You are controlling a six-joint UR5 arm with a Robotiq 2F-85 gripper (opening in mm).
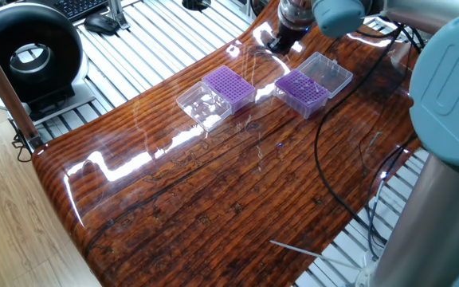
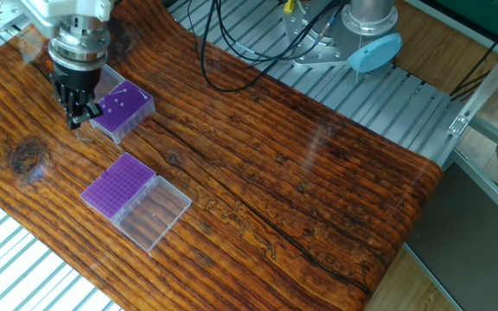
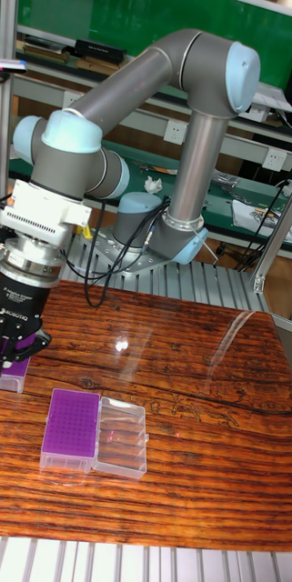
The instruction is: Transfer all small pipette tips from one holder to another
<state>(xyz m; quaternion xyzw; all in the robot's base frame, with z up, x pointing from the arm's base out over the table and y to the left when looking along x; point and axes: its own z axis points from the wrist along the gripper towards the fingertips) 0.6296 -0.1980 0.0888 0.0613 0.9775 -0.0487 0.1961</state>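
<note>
Tool (image 2: 77,115) hangs beside the purple tip box (image 2: 121,110) near the bench (image 2: 318,173) corner, fingers close together, grip unclear; second box (image 2: 117,184), its grid empty of small pipette tips (image 1: 228,84), sits nearby toward the bench edge.

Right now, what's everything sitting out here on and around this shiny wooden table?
Purple tip box: one, empty, clear lid hinged open beside it, near table middle.
Second purple tip box: one, only a few pale tips showing, beside the arm's end.
Wooden table: one, glossy reddish brown.
Black cable: one, trailing over the table edge.
Black round device: one, off the table.
Robot arm: one, grey and pale blue.
Gripper: black, its jaws pointing down beside the second box.
</note>
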